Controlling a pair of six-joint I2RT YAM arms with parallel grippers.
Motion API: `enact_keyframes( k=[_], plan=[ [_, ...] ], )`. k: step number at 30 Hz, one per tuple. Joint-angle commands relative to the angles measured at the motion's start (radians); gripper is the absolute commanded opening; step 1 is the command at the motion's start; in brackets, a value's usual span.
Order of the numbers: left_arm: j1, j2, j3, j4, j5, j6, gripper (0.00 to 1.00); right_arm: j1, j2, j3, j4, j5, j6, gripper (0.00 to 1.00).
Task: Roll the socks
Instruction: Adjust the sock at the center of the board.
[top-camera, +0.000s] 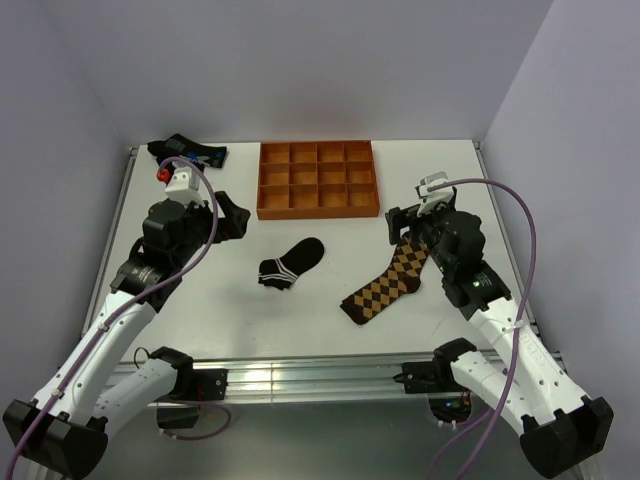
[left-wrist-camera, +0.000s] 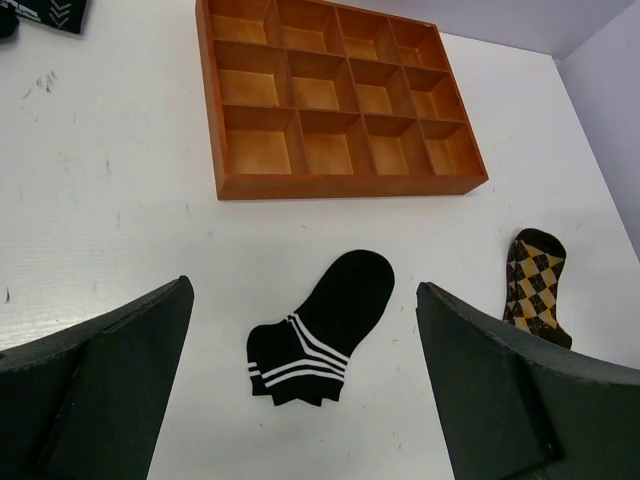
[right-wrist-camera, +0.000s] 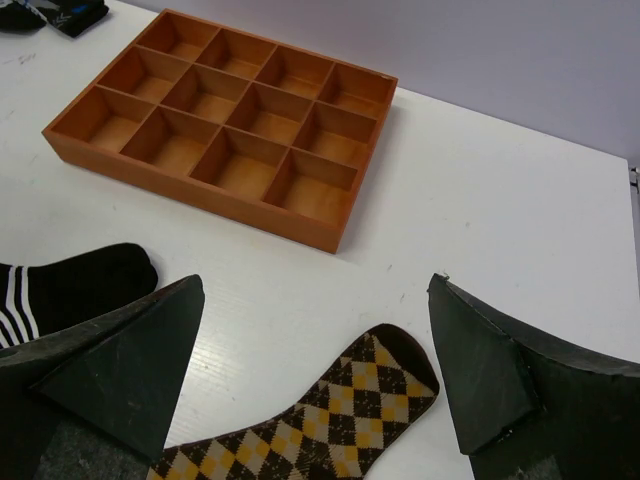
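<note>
Two socks lie flat on the white table in front of the tray. The short black ankle sock (top-camera: 293, 262) with white stripes is left of centre. The long brown-and-black argyle sock (top-camera: 385, 285) lies diagonally to its right. My left gripper (top-camera: 232, 215) hovers open to the left of the ankle sock (left-wrist-camera: 325, 325), which shows between and beyond its fingers, untouched. My right gripper (top-camera: 400, 225) hangs open over the toe end of the argyle sock (right-wrist-camera: 340, 420), with nothing held. The left gripper (left-wrist-camera: 303, 285) and right gripper (right-wrist-camera: 317, 280) both stand wide apart.
An orange tray (top-camera: 318, 212) with several empty compartments sits at the back centre. A dark sock bundle (top-camera: 190, 152) with blue and white marks lies in the far left corner. Grey walls close in the table on three sides.
</note>
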Motion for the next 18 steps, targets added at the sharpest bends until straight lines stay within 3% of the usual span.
enact_keyframes(
  k=[1, 11, 15, 18],
  plan=[
    [0.004, -0.024, 0.030, 0.016, 0.013, 0.008, 1.00, -0.004, -0.006, 0.009, 0.025, -0.001, -0.009, 1.00],
    [0.004, -0.024, 0.025, 0.022, 0.022, 0.010, 0.99, -0.003, 0.038, 0.035, -0.029, 0.020, -0.009, 1.00],
    [0.004, -0.012, 0.029, 0.027, 0.022, 0.004, 0.99, 0.000, 0.115, 0.130, -0.154, -0.137, 0.008, 0.89],
    [0.002, 0.013, 0.035, 0.022, 0.023, -0.031, 0.99, 0.058, 0.205, 0.175, -0.232, -0.150, -0.001, 0.84]
  ],
)
